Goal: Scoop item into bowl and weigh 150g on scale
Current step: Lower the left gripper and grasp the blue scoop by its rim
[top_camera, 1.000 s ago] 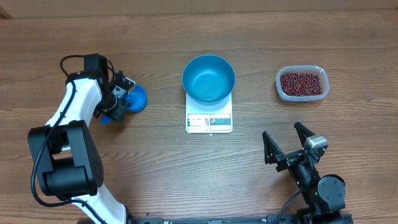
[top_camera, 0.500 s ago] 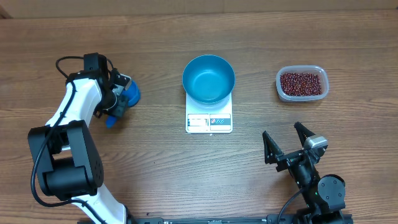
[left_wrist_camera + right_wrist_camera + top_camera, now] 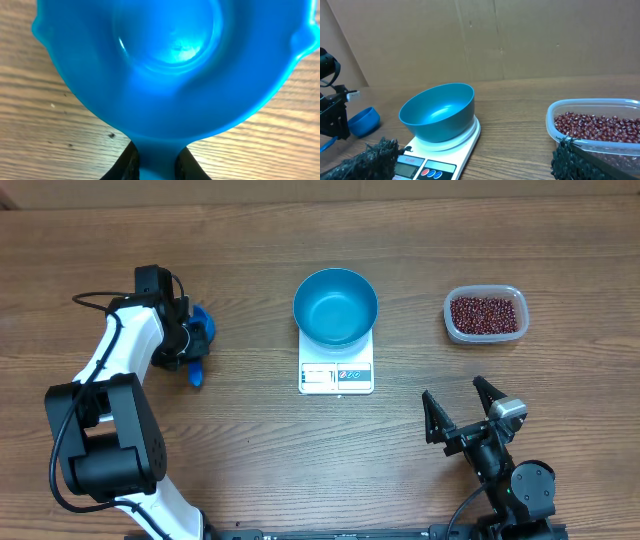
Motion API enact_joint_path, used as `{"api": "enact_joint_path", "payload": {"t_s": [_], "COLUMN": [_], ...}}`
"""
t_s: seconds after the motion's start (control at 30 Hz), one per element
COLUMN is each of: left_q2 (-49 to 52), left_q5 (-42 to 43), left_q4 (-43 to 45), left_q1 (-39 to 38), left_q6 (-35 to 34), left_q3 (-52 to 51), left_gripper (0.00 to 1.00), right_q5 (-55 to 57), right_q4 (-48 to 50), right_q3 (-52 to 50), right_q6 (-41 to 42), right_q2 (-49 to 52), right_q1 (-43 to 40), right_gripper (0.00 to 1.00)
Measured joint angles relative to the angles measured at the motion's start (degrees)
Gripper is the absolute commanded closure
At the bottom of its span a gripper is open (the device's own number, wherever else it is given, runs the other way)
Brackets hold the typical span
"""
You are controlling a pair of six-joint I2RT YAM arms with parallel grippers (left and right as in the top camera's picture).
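Left end effector (image 3: 155,162) is clenched on the handle of the blue scoop (image 3: 165,75), far-left on the counter (image 3: 250,460). No beans visible on it. Gripping the handle leaves the cup free for dipping.

Centre: blue bowl (image 3: 335,307) sits empty on the white scale (image 3: 336,377), display strip on the near edge and uncovered, so the reading shows while it fills.

Right, far side: beans (image 3: 486,313) are all in the clear tub (image 3: 450,323), well apart from the scoop.

Near-right: right end effector (image 3: 452,395) is released, jaws wide, holding nothing, parked out of the way.

Judgement: no scooping done yet.
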Motion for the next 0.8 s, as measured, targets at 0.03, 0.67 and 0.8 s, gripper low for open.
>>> {"api": "enact_joint_path", "payload": {"t_s": [0.03,0.67,0.8], "left_q2": [0.00,0.00,0.00], "left_q5": [0.46,4.50,4.66], "left_q4": [-0.09,0.11,0.79], "left_q1": [0.00,0.00,0.00], "left_q6": [-1.88,-17.42,-17.44], "left_q3": [0.00,0.00,0.00], "left_gripper": [0.94,0.44,0.43], "right_q5": [0.02,0.02,0.02], "right_q4": [0.00,0.00,-0.02], "right_q3": [0.00,0.00,0.00], "right_q6": [0.00,0.00,0.00], "right_q2": [0.00,0.00,0.00], "right_q1": [0.00,0.00,0.00], "right_gripper": [0.00,0.00,0.00]}}
